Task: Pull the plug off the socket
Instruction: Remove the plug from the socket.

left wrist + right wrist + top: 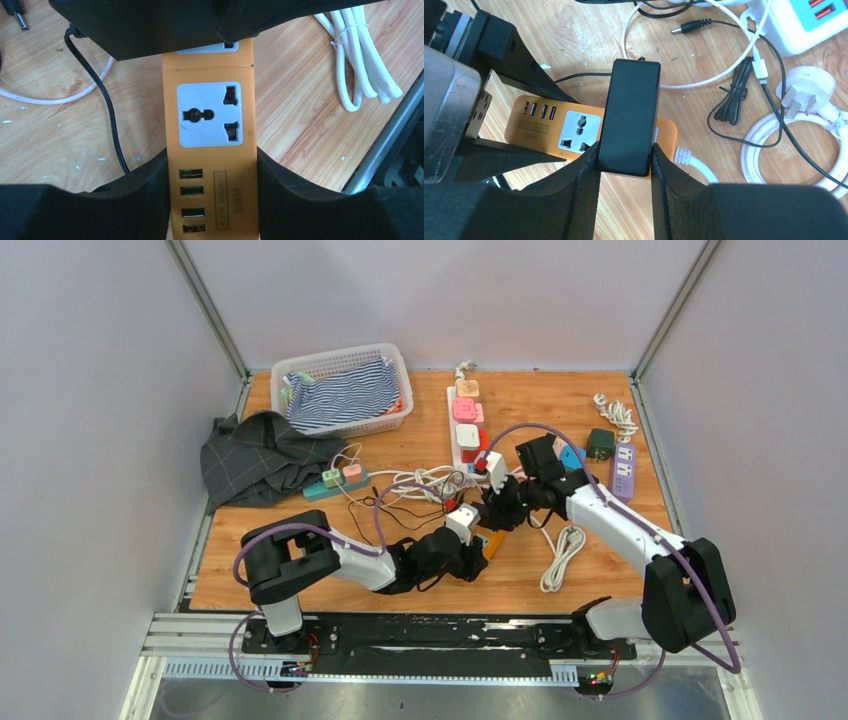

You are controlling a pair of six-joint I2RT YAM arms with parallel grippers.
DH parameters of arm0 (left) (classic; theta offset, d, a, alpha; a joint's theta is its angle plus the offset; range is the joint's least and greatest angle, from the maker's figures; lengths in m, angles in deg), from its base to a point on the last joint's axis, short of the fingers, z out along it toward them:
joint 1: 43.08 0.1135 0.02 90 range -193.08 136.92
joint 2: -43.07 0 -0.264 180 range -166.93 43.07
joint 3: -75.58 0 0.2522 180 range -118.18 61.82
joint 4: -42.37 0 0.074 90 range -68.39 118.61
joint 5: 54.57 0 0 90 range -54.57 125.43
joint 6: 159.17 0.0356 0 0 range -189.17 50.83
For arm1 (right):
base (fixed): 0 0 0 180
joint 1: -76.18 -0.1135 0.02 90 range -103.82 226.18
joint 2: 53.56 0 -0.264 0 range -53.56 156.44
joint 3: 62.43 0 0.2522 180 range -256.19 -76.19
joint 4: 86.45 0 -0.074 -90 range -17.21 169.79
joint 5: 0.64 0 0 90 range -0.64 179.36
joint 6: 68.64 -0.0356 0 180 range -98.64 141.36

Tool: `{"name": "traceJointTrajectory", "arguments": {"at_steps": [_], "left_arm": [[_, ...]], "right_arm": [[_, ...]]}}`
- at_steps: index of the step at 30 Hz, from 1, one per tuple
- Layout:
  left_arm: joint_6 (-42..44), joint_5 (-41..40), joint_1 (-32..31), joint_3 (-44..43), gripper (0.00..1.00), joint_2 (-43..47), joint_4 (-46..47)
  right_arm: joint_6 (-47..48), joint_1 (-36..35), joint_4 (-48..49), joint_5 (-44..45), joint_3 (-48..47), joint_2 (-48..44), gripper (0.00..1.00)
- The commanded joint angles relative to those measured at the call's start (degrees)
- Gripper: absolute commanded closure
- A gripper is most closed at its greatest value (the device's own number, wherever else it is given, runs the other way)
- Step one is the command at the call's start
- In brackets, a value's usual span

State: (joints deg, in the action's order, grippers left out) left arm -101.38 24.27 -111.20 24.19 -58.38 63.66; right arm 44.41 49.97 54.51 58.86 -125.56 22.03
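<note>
An orange socket strip [212,75] with one white outlet and several USB ports lies on the wooden table; it also shows in the overhead view [493,543]. My left gripper [212,200] is shut on its USB end, one pad on each long side. A black block-shaped plug [630,115] is just above the strip's [519,125] other outlet, beside the white cable end. My right gripper [625,165] is shut on the plug's two sides. The plug's prongs are hidden. In the overhead view the grippers [470,558] [497,510] meet mid-table.
Loose black and white cables [410,485] tangle just behind the grippers. A coiled white cable [563,555] lies to the right, with a white three-pin plug [806,92]. Farther back are a white power strip [466,425], a basket [342,390], a grey cloth [255,455] and a purple strip [624,468].
</note>
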Motion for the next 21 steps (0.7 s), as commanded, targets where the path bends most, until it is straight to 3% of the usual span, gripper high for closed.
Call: {"name": "traceJointTrajectory", "arguments": {"at_steps": [1, 3, 5, 6, 10, 12, 14, 16, 19, 20, 21], "left_arm": [[2.5, 3.5, -0.4, 0.7, 1.00, -4.2, -9.6], [2.6, 3.3, -0.5, 0.9, 1.00, -3.8, -9.6], [2.5, 3.3, -0.5, 1.1, 1.00, -3.7, -9.6], [2.4, 3.3, -0.5, 1.0, 1.00, -3.7, -9.6], [2.5, 3.5, -0.5, 0.9, 1.00, -4.1, -9.6], [2.5, 4.0, -0.5, 0.5, 1.00, -4.3, -9.6], [2.5, 4.4, -0.5, 0.4, 1.00, -4.2, -9.6], [2.5, 4.3, -0.5, 0.7, 1.00, -3.9, -9.6], [2.3, 4.0, -0.6, 1.1, 1.00, -3.3, -9.6], [2.3, 4.0, -0.6, 1.2, 1.00, -3.2, -9.6], [2.3, 4.0, -0.6, 1.1, 1.00, -3.1, -9.6]], "right_arm": [[-2.4, -4.3, -5.3, -28.5, -0.6, -0.3, 1.00], [-5.2, -4.2, -2.5, -18.6, 0.1, -0.8, 1.00], [-8.1, -3.4, 2.8, 2.6, 1.8, -1.5, 1.00], [-8.6, -1.3, 3.3, 4.0, 1.7, -1.1, 1.00], [-7.2, 1.2, -0.9, -29.8, 1.0, -0.7, 1.00], [-4.1, -1.3, -4.4, -36.4, 0.3, -0.9, 1.00], [-2.4, -2.7, -4.9, -34.3, -0.1, -0.9, 1.00], [-4.7, -2.8, -2.5, -24.7, 0.3, -0.6, 1.00], [-8.8, -2.5, 3.6, 7.8, 1.5, -1.1, 1.00], [-9.0, -1.6, 4.5, 13.8, 1.6, -0.8, 1.00], [-9.2, 0.1, 4.0, 12.3, 1.3, -0.2, 1.00]]}}
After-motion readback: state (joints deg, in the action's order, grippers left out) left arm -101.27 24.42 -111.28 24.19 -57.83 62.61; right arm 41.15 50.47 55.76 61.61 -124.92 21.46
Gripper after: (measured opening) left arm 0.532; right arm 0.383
